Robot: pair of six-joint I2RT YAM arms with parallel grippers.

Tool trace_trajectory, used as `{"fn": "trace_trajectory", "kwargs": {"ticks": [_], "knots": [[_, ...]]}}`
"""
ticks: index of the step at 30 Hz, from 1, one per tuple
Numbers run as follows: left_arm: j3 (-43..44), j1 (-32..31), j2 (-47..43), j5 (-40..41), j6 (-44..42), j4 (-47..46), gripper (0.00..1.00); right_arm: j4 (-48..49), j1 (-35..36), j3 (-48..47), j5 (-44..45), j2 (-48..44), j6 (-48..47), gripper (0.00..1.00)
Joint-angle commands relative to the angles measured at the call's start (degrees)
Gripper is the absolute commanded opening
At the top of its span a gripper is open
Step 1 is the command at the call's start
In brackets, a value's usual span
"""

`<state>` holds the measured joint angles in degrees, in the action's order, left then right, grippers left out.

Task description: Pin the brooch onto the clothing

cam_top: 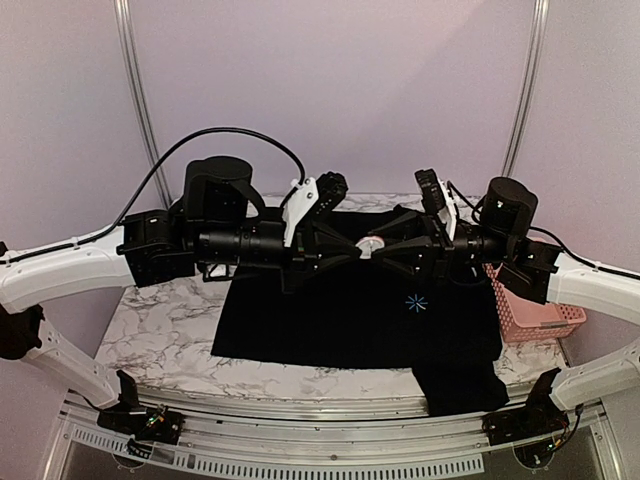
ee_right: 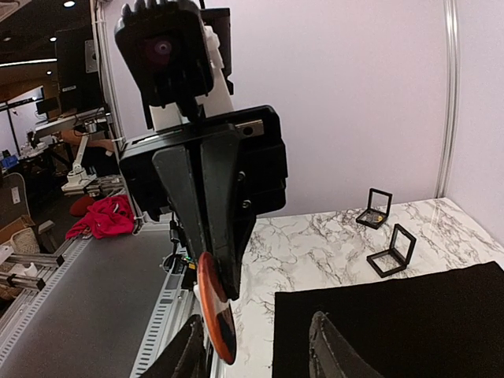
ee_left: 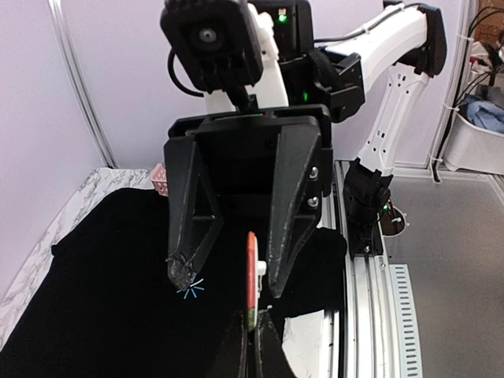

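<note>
Pressed together at the bottom of its own view, the left tool [ee_left: 252, 339] pinches the brooch [ee_left: 251, 272], an orange disc seen edge-on. Facing it, the right tool [ee_right: 258, 327] has its fingers spread either side of the disc. Both hang above the black shirt [cam_top: 330, 320], which lies flat on the marble desk [cam_top: 160, 340] with its blue starburst [cam_top: 415, 303] near the tools. A pink basket [cam_top: 535, 318] stands beside the shirt's right edge, its contents hidden. Only the right wrist view shows two small open black boxes [ee_right: 398, 250] on the desk.
</note>
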<state>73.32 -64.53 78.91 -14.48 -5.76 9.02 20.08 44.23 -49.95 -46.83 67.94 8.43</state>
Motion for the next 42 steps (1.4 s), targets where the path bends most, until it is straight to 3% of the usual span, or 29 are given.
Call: {"fn": "trace_trajectory", "kwargs": {"ticks": [1, 7, 14, 28, 36, 39, 42], "knots": [[-0.5, -1.2, 0.0, 0.7, -1.1, -0.7, 0.0, 3.9, 0.3, 0.3, -1.6, -0.5, 1.0, 0.4], [-0.3, -1.5, 0.2, 0.2, -1.2, -1.2, 0.0, 3.1, 0.2, 0.1, -1.1, -0.3, 1.3, 0.31], [-0.4, -1.6, 0.4, 0.3, -1.1, -1.5, 0.0, 0.4, 0.3, -0.4, -0.1, -0.3, -1.0, 0.28], [-0.4, -2.8, 0.4, -0.1, -4.7, -0.5, 0.0, -1.3, 0.3, -2.3, 3.8, 1.4, -0.6, 0.09], [-1.4, -5.3, -0.3, -0.2, -12.4, 0.4, 0.0, -3.9, 0.3, -4.5, 3.5, 2.3, -1.5, 0.0], [-1.3, -5.9, -0.2, 0.6, -14.2, 1.1, 0.0, -4.9, 0.3, -5.1, 4.3, 2.9, -1.8, 0.01], [-1.2, -6.5, 0.2, 1.3, -15.2, 1.6, 0.0, -6.7, 0.3, -6.4, 4.9, 3.8, -2.2, 0.08]]}}
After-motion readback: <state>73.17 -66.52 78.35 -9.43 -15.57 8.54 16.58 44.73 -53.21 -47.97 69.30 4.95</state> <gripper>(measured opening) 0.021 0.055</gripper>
